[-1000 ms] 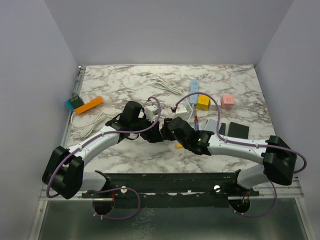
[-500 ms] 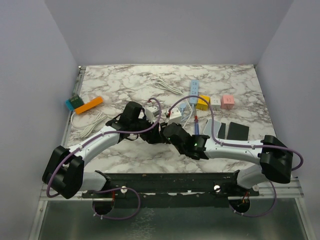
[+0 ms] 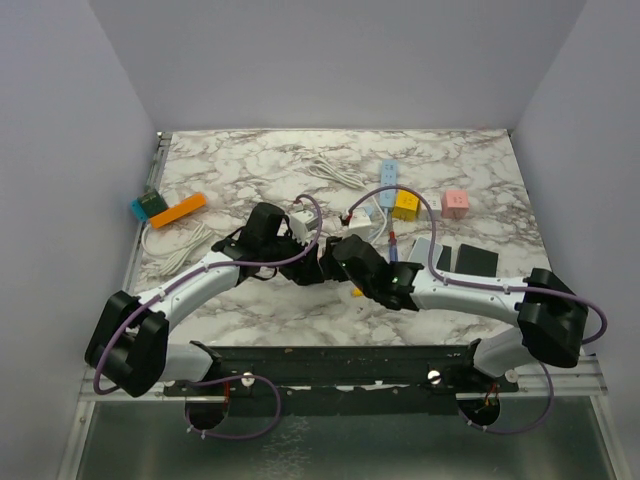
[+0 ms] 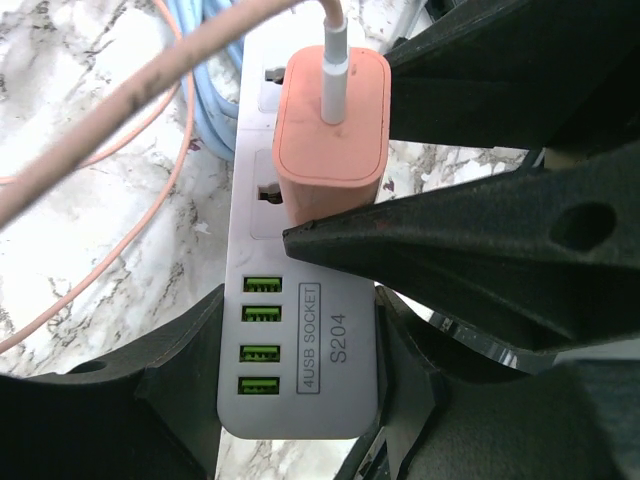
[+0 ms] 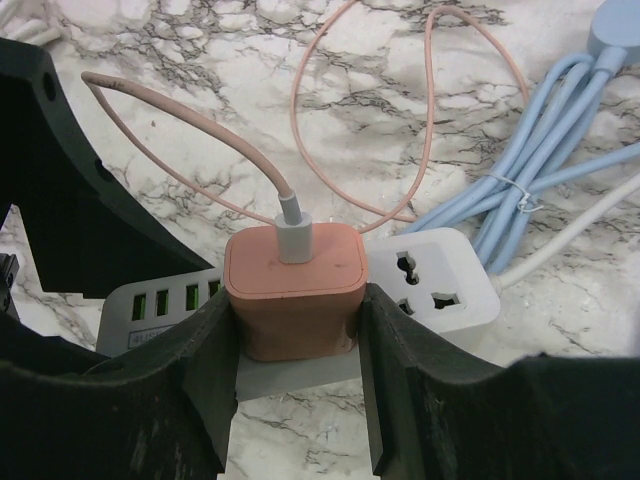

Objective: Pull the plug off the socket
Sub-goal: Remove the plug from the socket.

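A salmon-pink plug (image 5: pixel 292 290) with a white connector and pink cable (image 5: pixel 300 120) sits in a white power strip (image 5: pixel 440 285). The strip has green USB ports. My right gripper (image 5: pixel 295 340) is shut on the plug's two sides. In the left wrist view my left gripper (image 4: pixel 300 370) is shut on the USB end of the strip (image 4: pixel 300 330), just below the plug (image 4: pixel 330 130). In the top view both grippers, the left (image 3: pixel 305 262) and the right (image 3: pixel 338 250), meet at mid-table. They hide the plug there. My right wrist camera (image 3: pixel 358 216) sticks out behind them.
A bundled blue cable (image 5: pixel 540 170) lies beside the strip. Behind it are a blue strip (image 3: pixel 388 172), a yellow cube (image 3: pixel 406 205) and a pink cube (image 3: pixel 455 204). An orange strip (image 3: pixel 180 210) and a white cable (image 3: pixel 180 245) lie left. Black pads (image 3: pixel 475 262) lie right.
The right arm swung left with its wrist camera half a second ago, then came back right. Both grippers keep their holds; the plug still sits in the strip.
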